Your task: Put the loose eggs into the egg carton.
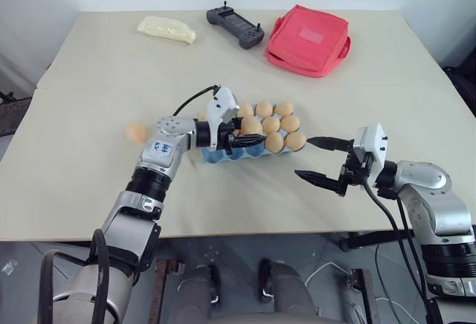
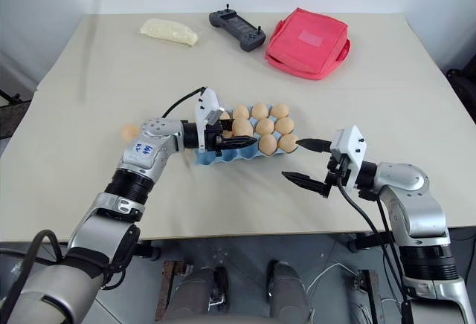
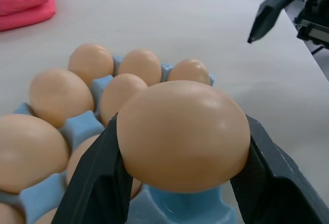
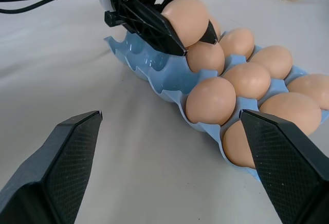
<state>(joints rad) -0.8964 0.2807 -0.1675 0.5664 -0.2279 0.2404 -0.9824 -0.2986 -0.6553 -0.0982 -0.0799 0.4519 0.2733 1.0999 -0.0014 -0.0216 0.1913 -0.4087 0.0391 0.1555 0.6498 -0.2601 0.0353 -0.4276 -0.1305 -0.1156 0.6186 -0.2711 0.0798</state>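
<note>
From the left eye view, a wide beige desk [image 1: 89, 79] carries a lidless light blue moulded egg carton [image 1: 216, 154] near its middle, most of its cups filled with light orange-brown eggs. The left gripper [image 1: 249, 140], with two black fingers, reaches in from the carton's left end and is closed around one smooth orange-brown egg [image 1: 251, 125], holding it above the carton's near-left cups. Another loose egg [image 1: 136, 132] of the same colour lies on the desk to the left of the carton, just beyond the left forearm. The right gripper [image 1: 321, 162] hangs just to the right of the carton with its fingers spread wide, gripping nothing. At the far edge lie a pale yellow oblong packet [image 1: 166, 29], a dark grey handheld controller [image 1: 235, 26] and a red square fabric pouch [image 1: 308, 40].

In the left wrist view the held egg [image 3: 183, 135] sits clamped between the two dark fingers, directly over a bare blue cup, with five or six seated eggs beyond it.

In the right wrist view the right gripper's two textured black fingertips [image 4: 61, 152] stand far apart, empty, the carton [image 4: 154, 70] between and ahead of them; the left gripper [image 4: 177, 26] pinches its egg above the carton's far end.
</note>
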